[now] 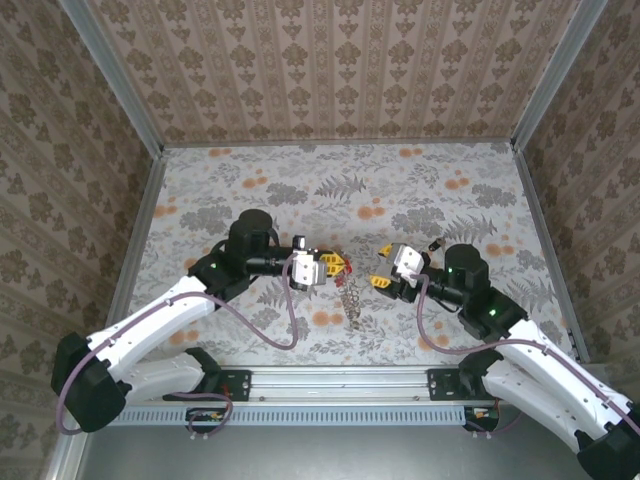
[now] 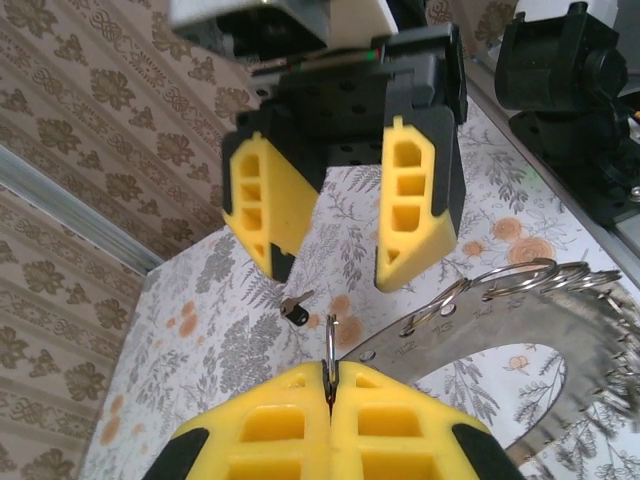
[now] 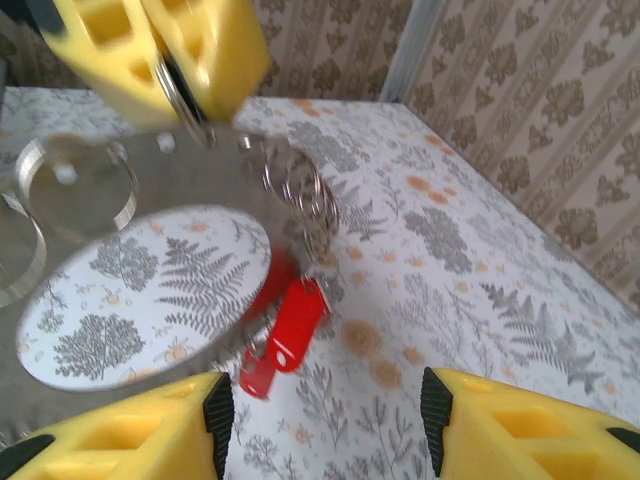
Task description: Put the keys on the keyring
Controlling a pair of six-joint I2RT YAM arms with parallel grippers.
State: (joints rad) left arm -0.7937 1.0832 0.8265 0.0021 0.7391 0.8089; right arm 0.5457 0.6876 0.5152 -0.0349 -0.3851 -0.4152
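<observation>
My left gripper [image 2: 330, 385] is clamped on the keyring [image 2: 470, 335] by a thin pinch. Right gripper [image 2: 335, 275] is apart, facing it, empty. Risk: ring twists or slips out, and the keys [image 3: 290, 325] dangling below swing.

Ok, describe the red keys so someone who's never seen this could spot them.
Over the middle of the floral table, the left gripper holds up the keyring. Hanging from it among silver rings are the red-headed keys, the only red things there.

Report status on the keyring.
Left fingers shut on keyring. Right fingers open, facing it. Red keys dangling below. Nothing between them.
</observation>
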